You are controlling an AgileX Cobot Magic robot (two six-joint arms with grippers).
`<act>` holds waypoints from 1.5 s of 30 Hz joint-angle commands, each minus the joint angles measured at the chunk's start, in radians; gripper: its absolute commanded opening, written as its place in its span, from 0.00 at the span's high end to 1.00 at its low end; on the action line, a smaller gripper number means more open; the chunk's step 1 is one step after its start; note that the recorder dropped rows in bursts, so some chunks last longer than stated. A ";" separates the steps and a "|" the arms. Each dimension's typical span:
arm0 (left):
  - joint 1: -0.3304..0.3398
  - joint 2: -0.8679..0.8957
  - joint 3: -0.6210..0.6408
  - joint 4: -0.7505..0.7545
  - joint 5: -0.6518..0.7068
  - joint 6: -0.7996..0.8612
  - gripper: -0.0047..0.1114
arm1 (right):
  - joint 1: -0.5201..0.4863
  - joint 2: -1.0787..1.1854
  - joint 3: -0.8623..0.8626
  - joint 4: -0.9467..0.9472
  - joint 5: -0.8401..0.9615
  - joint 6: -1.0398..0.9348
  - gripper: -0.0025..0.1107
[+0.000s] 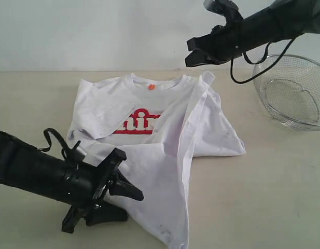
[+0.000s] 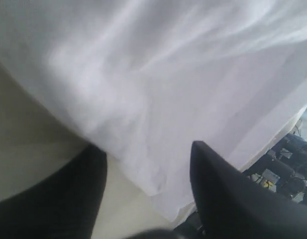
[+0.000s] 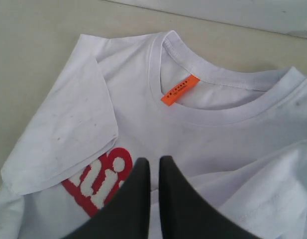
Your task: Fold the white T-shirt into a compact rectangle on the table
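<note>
Adjoining left end effector (image 1: pixel 133 206), seemingly: T-shirt (image 1: pixel 165 155)

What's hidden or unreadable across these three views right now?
- Chest lettering: in the exterior view, mostly covered by the folded-over side and sleeve of the white T-shirt; in the right wrist view, the right gripper blocks part of it.
- Orange neck tag: print too small to read in the right wrist view.
- Shirt's lower hem: cut off by the exterior view's bottom edge.
- Wire basket: cut off by the exterior view's right edge.
- Left wrist view: blurred, so it is unclear which part of the shirt shows.
</note>
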 commanded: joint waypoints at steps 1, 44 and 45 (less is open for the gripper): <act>-0.014 0.054 -0.061 0.112 -0.104 -0.095 0.56 | -0.003 -0.011 -0.007 0.014 -0.003 -0.005 0.96; 0.253 0.013 -0.648 0.175 -0.312 0.302 0.92 | -0.083 -0.011 -0.007 0.000 0.067 0.002 0.96; 0.257 0.030 -0.665 0.178 -0.312 0.302 0.92 | -0.083 -0.011 -0.007 0.000 0.069 0.002 0.96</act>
